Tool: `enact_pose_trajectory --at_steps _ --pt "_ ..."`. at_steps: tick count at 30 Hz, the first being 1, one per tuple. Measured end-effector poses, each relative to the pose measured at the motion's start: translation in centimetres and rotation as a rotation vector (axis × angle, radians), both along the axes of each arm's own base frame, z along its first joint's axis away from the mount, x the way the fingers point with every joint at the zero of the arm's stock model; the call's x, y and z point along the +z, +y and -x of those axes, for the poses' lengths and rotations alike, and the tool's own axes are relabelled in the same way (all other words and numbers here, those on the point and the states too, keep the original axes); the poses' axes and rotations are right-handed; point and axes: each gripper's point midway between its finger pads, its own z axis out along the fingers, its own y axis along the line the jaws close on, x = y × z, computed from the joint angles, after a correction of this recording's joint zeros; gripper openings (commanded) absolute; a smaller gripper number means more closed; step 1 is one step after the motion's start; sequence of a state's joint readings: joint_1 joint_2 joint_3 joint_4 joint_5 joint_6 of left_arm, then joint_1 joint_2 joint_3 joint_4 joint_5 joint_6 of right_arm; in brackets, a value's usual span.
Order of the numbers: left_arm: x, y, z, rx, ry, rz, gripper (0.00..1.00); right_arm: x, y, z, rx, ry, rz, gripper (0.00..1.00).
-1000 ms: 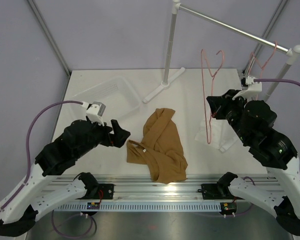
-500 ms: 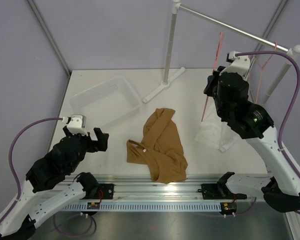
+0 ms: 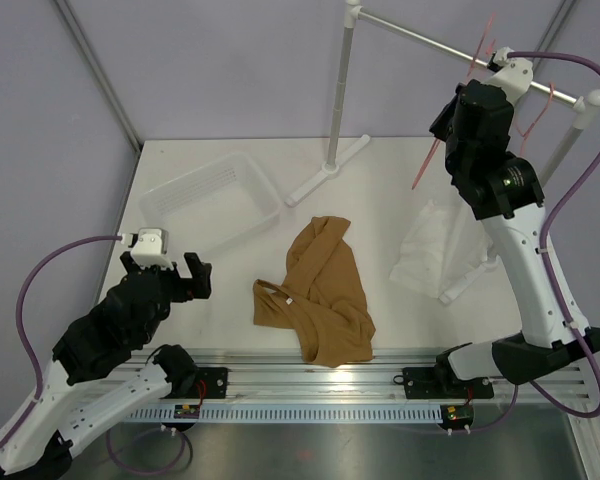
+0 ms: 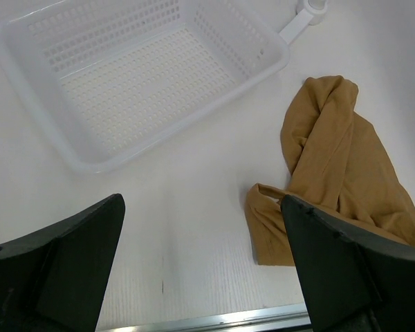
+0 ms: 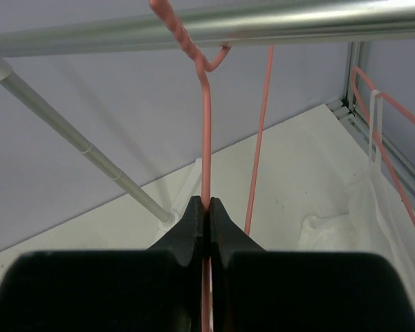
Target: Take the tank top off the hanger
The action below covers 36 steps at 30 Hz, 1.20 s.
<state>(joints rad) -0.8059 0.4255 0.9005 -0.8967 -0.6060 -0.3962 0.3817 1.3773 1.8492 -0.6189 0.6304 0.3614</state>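
Note:
The tan tank top (image 3: 318,290) lies crumpled on the table, free of any hanger; the left wrist view has it at the right (image 4: 339,166). My right gripper (image 3: 465,97) is raised to the metal rail and shut on one side of the thin pink hanger's frame. The hanger's hook sits at the rail (image 5: 187,41), and its lower frame slants down to the left (image 3: 427,165). My left gripper (image 3: 168,275) hovers open over bare table to the left of the tank top, with nothing between its fingers (image 4: 69,256).
A white perforated basket (image 3: 215,200) stands at the back left. The rail (image 3: 420,38) rests on two white posts. A second pink hanger (image 3: 535,120) hangs at the rail's right end, carrying a white sheer garment (image 3: 430,250).
My right arm has lifted the pink hanger a little, up to the rail. My left arm has drawn back to the left, away from the tank top.

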Motion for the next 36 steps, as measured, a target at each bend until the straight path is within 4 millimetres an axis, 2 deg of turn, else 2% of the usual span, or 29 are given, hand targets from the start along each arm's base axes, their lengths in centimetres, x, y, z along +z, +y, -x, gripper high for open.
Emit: enact_pose_trajectory --at_steps 2,5,8,15,17,18,23,24,27,32,34,36 --pt "0.0 0.2 -0.1 0.009 -0.001 -0.004 0.99 0.2 -0.2 -0.6 0.000 -0.007 -0.014 0.00" --pt "0.0 0.3 -0.3 0.024 0.000 -0.005 0.99 -0.5 -1.2 -1.9 -0.031 0.004 -0.036 0.00" --pt "0.1 0.5 -0.7 0.042 0.002 -0.005 0.99 -2.3 -1.8 -3.3 -0.056 0.040 -0.052 0.00" --pt "-0.2 0.8 -1.2 0.064 0.012 0.004 0.99 -7.6 -0.5 -4.5 -0.024 0.143 -0.084 0.00" --pt "-0.1 0.7 -1.3 0.064 0.011 0.014 0.99 -8.0 -0.1 -4.6 -0.009 0.146 -0.097 0.15" --pt "0.0 0.7 -1.3 0.063 0.009 0.018 0.99 -7.9 0.0 -4.6 0.000 0.142 -0.105 0.46" --pt "-0.1 -0.4 -1.9 0.036 0.037 0.027 0.99 -7.1 1.1 -4.3 0.063 0.123 -0.138 0.94" --pt "-0.3 -0.8 -2.1 0.029 0.053 0.025 0.99 -6.7 1.3 -4.0 0.078 0.116 -0.143 1.00" --pt "-0.8 -2.2 -3.0 0.010 0.108 0.028 0.99 -5.1 1.6 -2.6 0.126 0.087 -0.148 0.99" --pt "-2.7 -6.1 -4.3 -0.055 0.201 0.038 0.99 -2.3 1.9 2.6 0.249 0.020 -0.134 0.99" --pt "-3.6 -8.6 -4.5 -0.114 0.231 0.030 0.99 -2.3 2.0 5.0 0.306 0.005 -0.113 0.99" --pt "-4.8 -11.2 -4.6 -0.168 0.267 0.006 0.99 -3.9 2.3 7.0 0.362 0.027 -0.084 0.99"
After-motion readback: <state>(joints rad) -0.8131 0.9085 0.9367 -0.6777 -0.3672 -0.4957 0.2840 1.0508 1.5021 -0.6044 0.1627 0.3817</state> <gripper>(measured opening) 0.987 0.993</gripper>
